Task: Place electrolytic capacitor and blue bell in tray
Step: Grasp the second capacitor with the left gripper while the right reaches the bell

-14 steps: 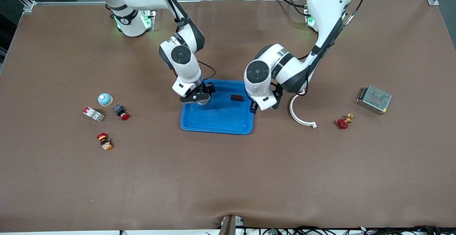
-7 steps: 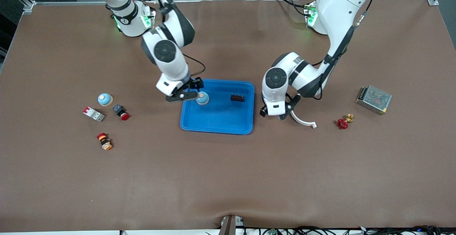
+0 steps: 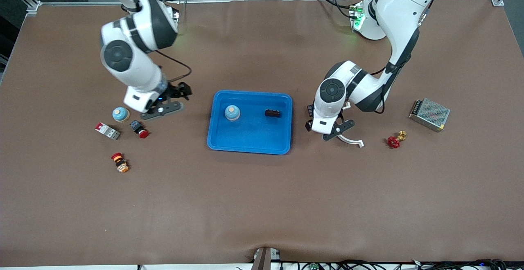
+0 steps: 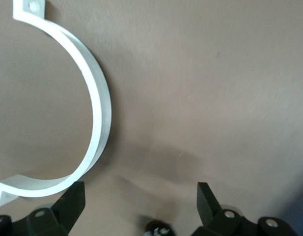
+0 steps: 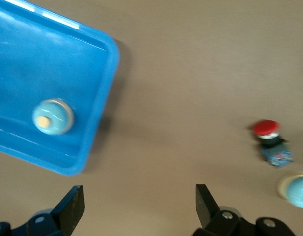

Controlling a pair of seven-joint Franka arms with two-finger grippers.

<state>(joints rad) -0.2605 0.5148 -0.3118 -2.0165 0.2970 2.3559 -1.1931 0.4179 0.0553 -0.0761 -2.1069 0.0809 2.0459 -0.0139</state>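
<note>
- While both arms hang emptied, we see the blue bell [image 3: 232,112] and the electrolytic capacitor [image 3: 272,113] in the tray [image 3: 249,144].
- Our right gripper [image 3: 162,107], spread wide, is over bare table toward the right arm's end.
- Our left gripper [image 3: 333,129], spread wide, is over the white clamp [image 3: 351,140].

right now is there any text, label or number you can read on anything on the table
None can be read.
Breaker block: any print on its red and white faces is too small to make out.
Metal mesh power supply: no label legible.
Dark capacitor in the tray: any markings too small to read.
Blue bell: no text shows.
</note>
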